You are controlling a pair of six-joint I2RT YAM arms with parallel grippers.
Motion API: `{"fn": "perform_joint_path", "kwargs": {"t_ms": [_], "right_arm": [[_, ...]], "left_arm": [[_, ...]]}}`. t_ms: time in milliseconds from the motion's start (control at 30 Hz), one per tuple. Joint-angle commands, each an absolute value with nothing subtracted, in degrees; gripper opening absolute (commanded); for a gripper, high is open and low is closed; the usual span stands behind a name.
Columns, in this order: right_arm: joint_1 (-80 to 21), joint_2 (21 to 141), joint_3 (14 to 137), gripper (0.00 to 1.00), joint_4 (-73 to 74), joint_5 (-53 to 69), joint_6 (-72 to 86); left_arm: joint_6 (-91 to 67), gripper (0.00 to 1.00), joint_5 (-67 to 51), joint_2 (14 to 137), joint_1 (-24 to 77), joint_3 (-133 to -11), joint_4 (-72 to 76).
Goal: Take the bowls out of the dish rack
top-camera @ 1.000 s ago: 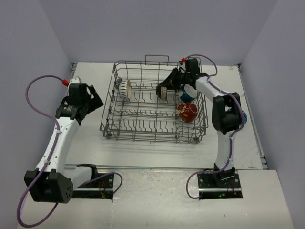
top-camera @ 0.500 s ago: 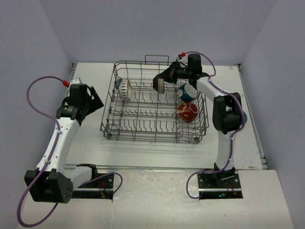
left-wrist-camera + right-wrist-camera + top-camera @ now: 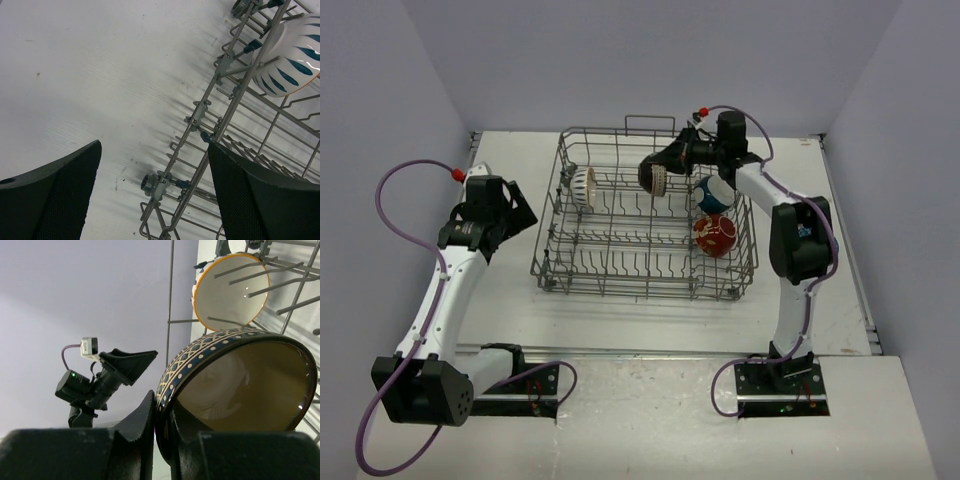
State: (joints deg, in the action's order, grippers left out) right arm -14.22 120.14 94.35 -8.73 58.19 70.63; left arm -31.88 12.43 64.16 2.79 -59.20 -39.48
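The grey wire dish rack (image 3: pixel 620 262) stands mid-table. My right gripper (image 3: pixel 667 170) is shut on the rim of the dark brown bowl with cream inside (image 3: pixel 653 179), holding it above the rack's back row; the right wrist view shows the fingers (image 3: pixel 145 422) clamped on that rim (image 3: pixel 235 385). The white striped bowl (image 3: pixel 582 187) stands on edge at the rack's back left, also in the left wrist view (image 3: pixel 290 55). The teal-white bowl (image 3: pixel 713 194) and red patterned bowl (image 3: pixel 715 236) sit at the rack's right end. My left gripper (image 3: pixel 516 206) is open and empty beside the rack's left side (image 3: pixel 210 145).
Grey walls close in the table on three sides. The rack's raised wire sides and handle (image 3: pixel 648 122) stand above the table. The right arm's links (image 3: pixel 798 240) lie along the rack's right side. White tabletop (image 3: pixel 510 290) surrounds the rack.
My right gripper has lifted the dark brown bowl up out of the rack's tines and a little to the left. The left arm has not moved.
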Motion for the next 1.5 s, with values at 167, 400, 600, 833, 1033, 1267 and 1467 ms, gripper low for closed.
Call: {"fn": "perform_joint_path", "kwargs": {"t_ms": [167, 400, 600, 833, 1033, 1267, 1467], "right_arm": [[-12.7, 108.8, 101.9, 0.0, 5.0, 62.4, 60.3], [-12.0, 105.6, 107.2, 0.0, 16.1, 62.5, 54.1], [-9.1, 100.6, 110.2, 0.0, 30.8, 48.6, 42.1], [-6.2, 94.1, 111.9, 0.0, 44.7, 12.3, 30.8], [-2.1, 92.5, 109.2, 0.0, 50.4, -9.2, 27.8], [3.8, 90.5, 101.9, 0.0, 48.6, -10.8, 26.5], [4.8, 93.3, 97.9, 0.0, 51.2, -18.1, 26.9]], "left_arm": [[-31.0, 0.87, 12.6, 63.5, 3.2, -60.2, -37.7], [-30.4, 0.87, 12.7, 63.3, 3.2, -61.4, -38.9], [-30.2, 0.87, 12.4, 62.9, 3.2, -61.5, -39.2], [-30.1, 0.87, 11.9, 63.0, 3.2, -60.9, -39.1], [-30.1, 0.87, 10.8, 64.1, 3.2, -60.8, -38.1], [-30.0, 0.87, 9.9, 64.6, 3.2, -61.0, -37.8], [-29.8, 0.87, 9.6, 65.3, 3.2, -61.1, -37.7]]}}
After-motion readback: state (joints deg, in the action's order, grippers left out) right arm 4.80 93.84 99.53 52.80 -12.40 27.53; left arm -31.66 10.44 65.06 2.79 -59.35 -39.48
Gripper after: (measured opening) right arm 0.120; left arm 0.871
